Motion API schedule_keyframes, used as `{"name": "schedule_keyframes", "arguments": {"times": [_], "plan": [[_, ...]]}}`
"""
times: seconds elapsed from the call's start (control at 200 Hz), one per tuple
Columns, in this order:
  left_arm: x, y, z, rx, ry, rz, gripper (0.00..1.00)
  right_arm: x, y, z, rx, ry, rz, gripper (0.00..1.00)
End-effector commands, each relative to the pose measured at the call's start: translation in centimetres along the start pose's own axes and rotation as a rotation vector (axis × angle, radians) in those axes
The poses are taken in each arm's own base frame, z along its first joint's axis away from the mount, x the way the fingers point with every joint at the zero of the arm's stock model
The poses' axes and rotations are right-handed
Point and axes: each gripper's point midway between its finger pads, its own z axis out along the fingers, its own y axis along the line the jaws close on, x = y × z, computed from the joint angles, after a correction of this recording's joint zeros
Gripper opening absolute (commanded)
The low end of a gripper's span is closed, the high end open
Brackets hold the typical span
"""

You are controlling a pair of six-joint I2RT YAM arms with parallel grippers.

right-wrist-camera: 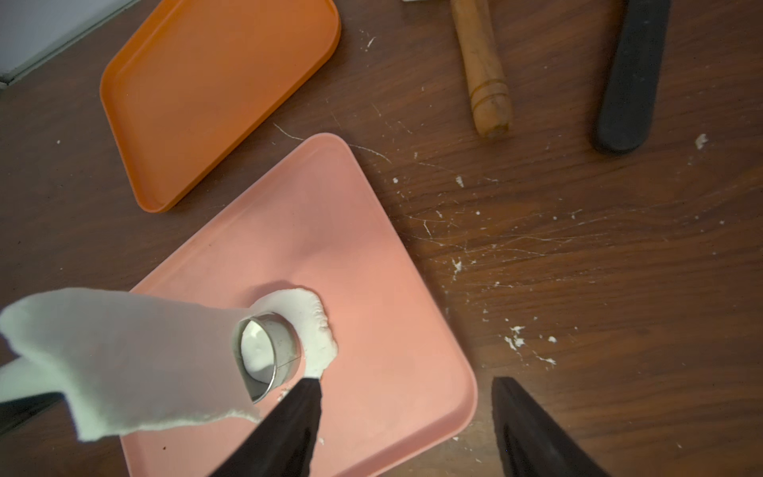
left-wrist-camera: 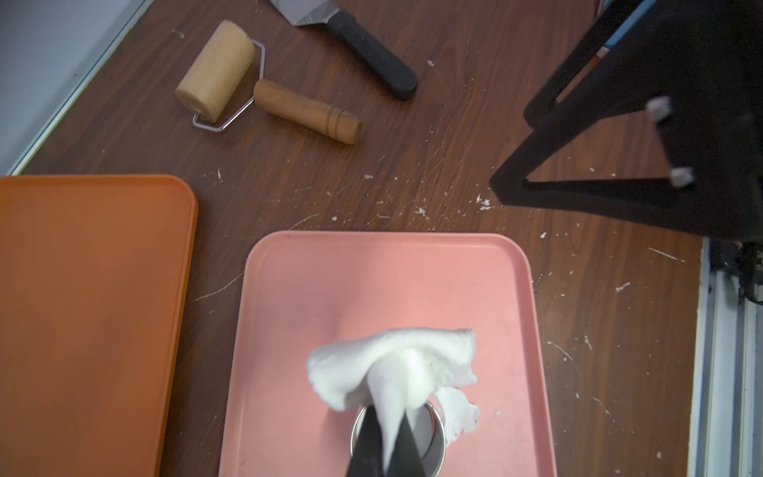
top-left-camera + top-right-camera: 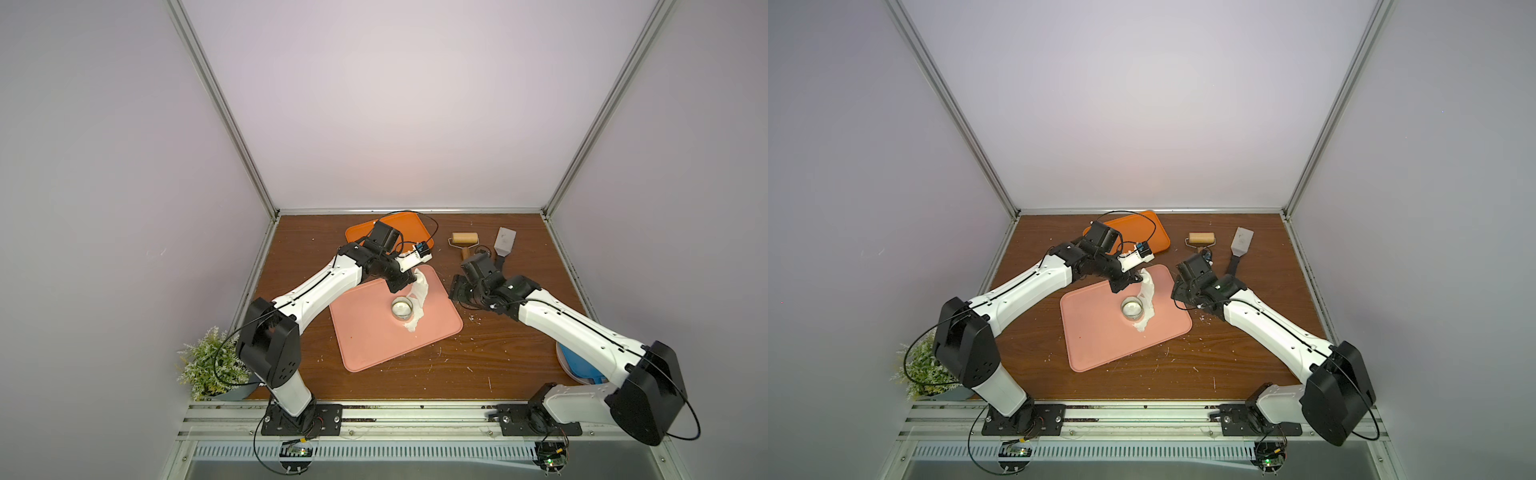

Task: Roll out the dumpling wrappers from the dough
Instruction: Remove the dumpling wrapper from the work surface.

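Observation:
A metal ring cutter (image 3: 402, 309) stands on the pink tray (image 3: 374, 340), and inside it lies a round white dough disc, the dumpling wrapper (image 1: 258, 351). My left gripper (image 2: 388, 413) is shut on the larger dough sheet (image 2: 392, 363) and holds one end of it up above the ring. The sheet (image 3: 420, 291) hangs along the ring's right side, and its lower end rests on the tray beside the ring in both top views. My right gripper (image 1: 404, 382) is open and holds nothing, just off the tray's right edge, its nearer fingertip close to the sheet's low end (image 1: 313, 326).
An orange tray (image 3: 399, 228) lies at the back behind the left wrist. A wooden roller (image 3: 463, 239) and a metal scraper (image 3: 503, 243) lie at the back right. Dough crumbs dot the wooden table. A potted plant (image 3: 212, 361) stands front left, a blue object (image 3: 582, 370) under the right arm.

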Motion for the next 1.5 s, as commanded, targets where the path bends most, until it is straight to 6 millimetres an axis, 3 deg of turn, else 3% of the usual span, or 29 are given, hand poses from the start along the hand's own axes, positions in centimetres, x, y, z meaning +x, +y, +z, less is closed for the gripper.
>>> {"name": "schedule_keyframes", "arguments": {"times": [0.0, 0.18, 0.21, 0.535, 0.786, 1.041, 1.236, 1.256, 1.311, 1.491], "plan": [[-1.3, -2.3, 0.1, 0.079, -0.003, 0.021, 0.00, -1.0, -1.0, -0.5, 0.009, -0.057, 0.040, 0.72], [-1.3, -4.9, 0.3, 0.150, 0.021, 0.050, 0.00, -0.5, -2.0, -0.2, 0.014, -0.047, 0.054, 0.72], [-2.5, -4.9, -0.4, 0.147, -0.008, 0.064, 0.00, -0.5, -2.0, -0.1, 0.014, -0.048, 0.057, 0.72], [-3.2, -6.2, -2.2, 0.187, -0.030, 0.081, 0.00, -0.4, -1.6, 0.6, -0.001, -0.036, 0.056, 0.72], [-4.0, -7.6, -4.6, 0.213, -0.065, 0.103, 0.00, -0.6, -1.2, 0.9, -0.006, -0.035, 0.053, 0.72], [-4.4, -7.7, -7.0, 0.151, -0.091, 0.129, 0.00, -0.6, -0.6, 1.6, -0.013, -0.019, 0.047, 0.72], [-3.5, -6.3, -8.6, 0.010, -0.055, 0.135, 0.00, -0.7, -0.3, 1.9, -0.016, -0.017, 0.037, 0.72], [-2.3, -6.4, -8.1, 0.009, -0.026, 0.124, 0.00, -0.7, -0.3, 1.9, -0.017, -0.017, 0.038, 0.72], [-1.4, -6.1, -8.3, -0.026, -0.003, 0.124, 0.00, -0.8, 0.0, 2.0, -0.023, -0.014, 0.034, 0.72], [0.4, -5.8, -10.1, -0.120, 0.016, 0.119, 0.00, -0.6, 0.5, 2.6, -0.036, 0.002, 0.026, 0.72]]}}
